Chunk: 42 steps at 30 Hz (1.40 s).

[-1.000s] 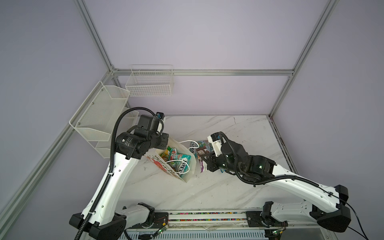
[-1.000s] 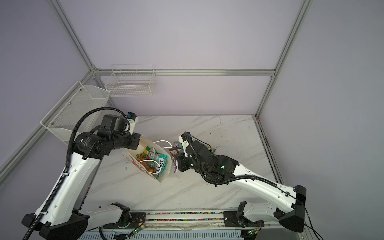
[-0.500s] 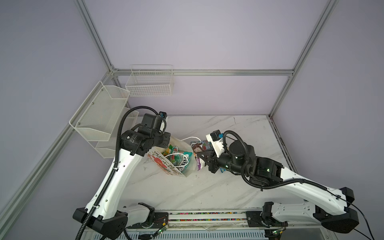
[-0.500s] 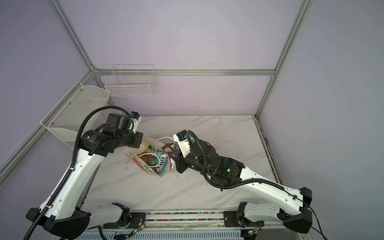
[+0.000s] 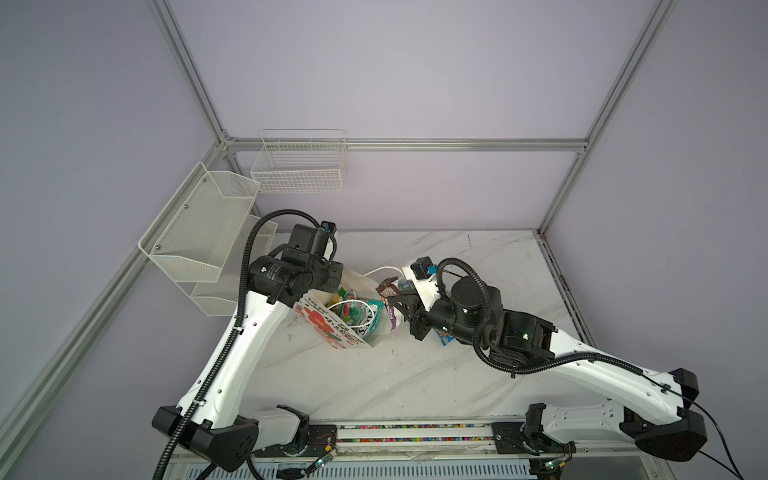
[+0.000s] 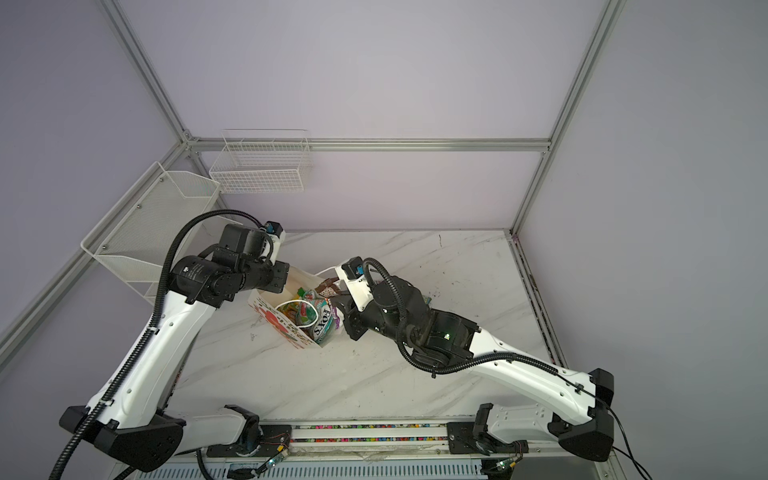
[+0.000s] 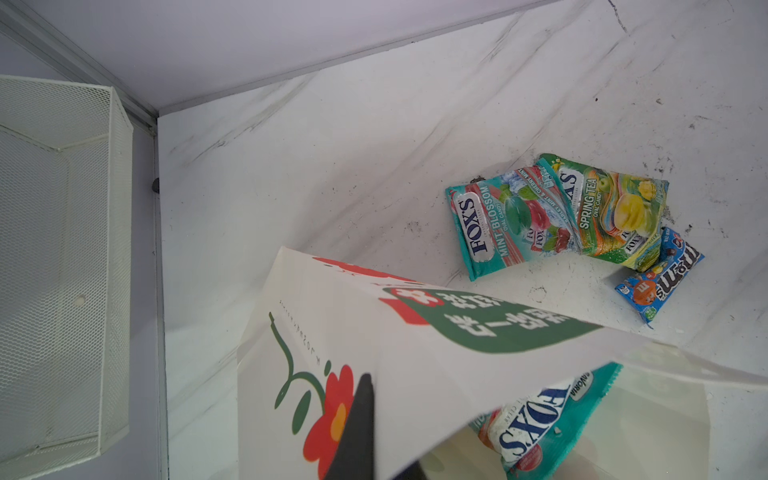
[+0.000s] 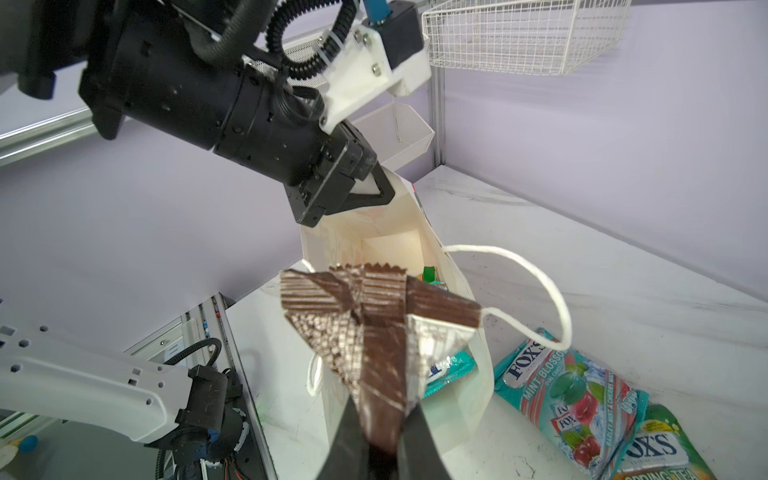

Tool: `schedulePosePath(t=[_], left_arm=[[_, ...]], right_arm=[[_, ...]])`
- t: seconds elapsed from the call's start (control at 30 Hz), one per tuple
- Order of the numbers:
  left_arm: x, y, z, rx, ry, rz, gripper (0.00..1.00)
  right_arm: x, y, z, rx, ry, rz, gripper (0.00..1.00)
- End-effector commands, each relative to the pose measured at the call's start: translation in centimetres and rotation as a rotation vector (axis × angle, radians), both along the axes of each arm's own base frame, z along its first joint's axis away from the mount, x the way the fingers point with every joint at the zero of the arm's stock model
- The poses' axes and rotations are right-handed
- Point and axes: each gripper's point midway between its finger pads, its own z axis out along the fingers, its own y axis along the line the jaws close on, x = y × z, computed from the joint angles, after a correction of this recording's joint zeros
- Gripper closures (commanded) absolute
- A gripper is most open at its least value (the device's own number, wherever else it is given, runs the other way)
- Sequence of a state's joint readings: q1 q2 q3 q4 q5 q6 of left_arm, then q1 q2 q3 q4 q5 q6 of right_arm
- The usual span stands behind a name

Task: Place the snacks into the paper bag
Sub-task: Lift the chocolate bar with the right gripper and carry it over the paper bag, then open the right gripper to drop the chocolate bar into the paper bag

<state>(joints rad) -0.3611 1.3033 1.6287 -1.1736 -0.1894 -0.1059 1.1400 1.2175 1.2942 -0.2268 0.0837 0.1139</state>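
Baskets (image 5: 195, 232) of white wire hang far left in both top views. Beside them the left claw (image 8: 384, 189) is clamped together on the rim of the paper bag (image 5: 328, 328), which leans tilted on the desk (image 5: 415, 374) with its mouth open. That grip shows best in the right wrist view. The left wrist view gives one dark finger (image 7: 357, 428) against the bag's printed wall, with a red flower and white characters on a green patch. Inside lies a teal packet (image 6: 322, 326) reading FOX'S. At the bag's mouth the right claw (image 8: 380, 424) pinches a dark-brown wrapper (image 8: 365, 324), crimped end toward the opening. Right of the bag, largely hidden under the right arm in the top views, the wrist views show three packets on the desk. They are FOX'S MINT BLOSSOM (image 7: 498, 224), FOX'S SPRING TEA (image 7: 611, 208) overlapping it, and a blue m&m's packet (image 7: 660, 278) touching the latter.
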Motion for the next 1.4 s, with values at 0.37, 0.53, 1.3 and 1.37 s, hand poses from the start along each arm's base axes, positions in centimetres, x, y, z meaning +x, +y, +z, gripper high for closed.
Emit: schedulePosePath(t=[0.37,0.53,1.3,1.37], left_arm=[[0.8,-0.5,2.8,-0.013,-0.072,-0.031,1.0],[0.9,-0.6,3.0,-0.018,-0.074,-0.032,1.0],[1.1,-0.3,2.7,0.0,-0.072,-0.017,1.0],[1.2,-0.3,2.6,0.002,-0.069,-0.018,1.0]], right_arm=[[2.0,5.1,1.7,0.018,-0.116,0.027,0.95],[3.7,8.9,-2.0,-0.094,-0.071,0.037,0.45],[4.1,0.1,1.2,0.038,-0.042,-0.229,0.03],[4.2,-0.6,1.2,0.044,-0.043,-0.246,0.03]])
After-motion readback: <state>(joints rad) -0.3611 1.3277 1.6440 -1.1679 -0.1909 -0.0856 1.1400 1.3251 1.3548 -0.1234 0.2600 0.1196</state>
